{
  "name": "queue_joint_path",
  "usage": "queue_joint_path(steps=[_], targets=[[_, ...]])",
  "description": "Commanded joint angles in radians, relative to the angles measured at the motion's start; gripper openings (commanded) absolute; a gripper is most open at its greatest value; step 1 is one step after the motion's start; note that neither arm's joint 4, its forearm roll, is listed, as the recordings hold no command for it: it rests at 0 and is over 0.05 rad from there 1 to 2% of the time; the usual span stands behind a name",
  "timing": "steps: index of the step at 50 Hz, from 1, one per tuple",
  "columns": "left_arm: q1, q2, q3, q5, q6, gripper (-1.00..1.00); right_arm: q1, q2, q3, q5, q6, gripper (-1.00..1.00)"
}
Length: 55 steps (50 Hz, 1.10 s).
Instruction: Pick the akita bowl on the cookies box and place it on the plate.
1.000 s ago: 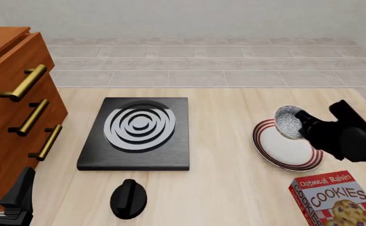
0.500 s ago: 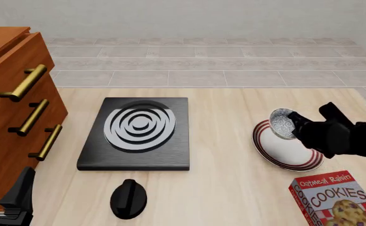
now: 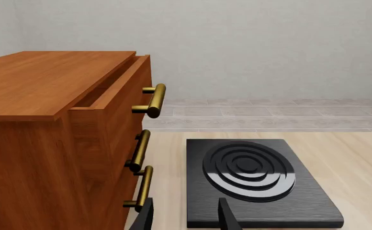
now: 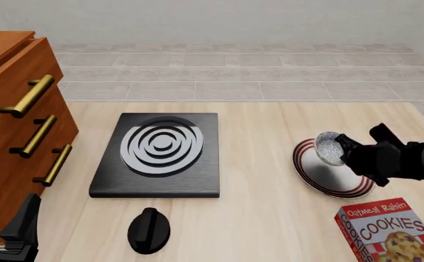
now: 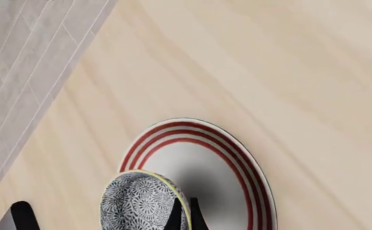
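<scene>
The akita bowl, small and speckled, hangs tilted just above the far side of the plate. The plate is white with red rings at its rim. My right gripper is shut on the bowl's rim. In the right wrist view the fingers pinch the bowl at its edge over the plate. The red cookies box lies at the near right with nothing on it. My left gripper rests at the near left, and in its wrist view it stands open and holds nothing.
A black slab with white rings lies mid-table, with a black knob in front of it. A wooden drawer cabinet with brass handles fills the left side. Its top drawer is slightly ajar.
My right gripper has sunk toward the plate and drawn slightly back, carrying the bowl down with it. The left arm has not moved.
</scene>
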State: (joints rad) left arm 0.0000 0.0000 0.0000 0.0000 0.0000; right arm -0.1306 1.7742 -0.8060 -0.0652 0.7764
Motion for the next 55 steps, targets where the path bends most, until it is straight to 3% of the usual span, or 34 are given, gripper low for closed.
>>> queue_joint_path(steps=[1, 55], targets=[[0.0, 0.0, 0.0, 0.0, 0.0, 1.0, -0.019, 0.031, -0.017, -0.008, -0.003, -1.0], [0.0, 0.0, 0.0, 0.0, 0.0, 1.0, -0.042, 0.097, -0.024, -0.017, -0.031, -1.0]])
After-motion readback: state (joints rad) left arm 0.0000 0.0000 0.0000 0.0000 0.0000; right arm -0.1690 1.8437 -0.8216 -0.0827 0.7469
